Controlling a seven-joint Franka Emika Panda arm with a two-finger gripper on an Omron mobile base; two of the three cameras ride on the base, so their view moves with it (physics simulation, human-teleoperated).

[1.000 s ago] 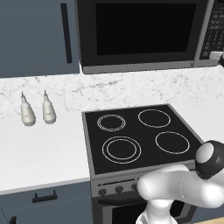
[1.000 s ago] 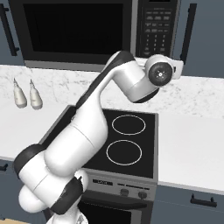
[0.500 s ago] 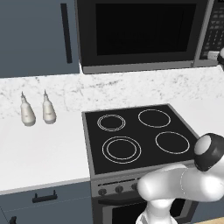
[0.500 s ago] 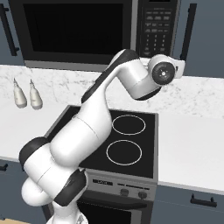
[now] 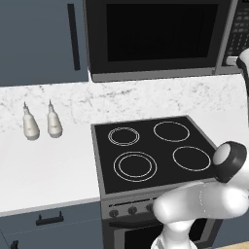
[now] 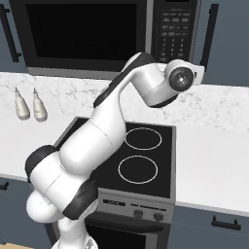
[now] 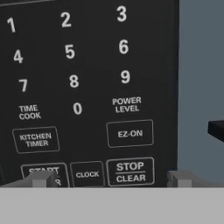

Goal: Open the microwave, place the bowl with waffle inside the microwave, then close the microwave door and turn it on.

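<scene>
Hand [image 7: 111, 179] sits spread open right at the microwave [image 5: 160, 39] keypad, door [image 6: 85, 34] shut. Left finger [image 7: 41, 179] covers START; drift sideways and it'll probably hit CLOCK [image 7: 87, 174] or STOP/CLEAR [image 7: 130, 172] instead.

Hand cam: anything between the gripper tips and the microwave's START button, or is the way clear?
Nothing lies between them in the hand view. The gripper faces the microwave button panel directly, with its left fingertip overlapping the START button.
</scene>
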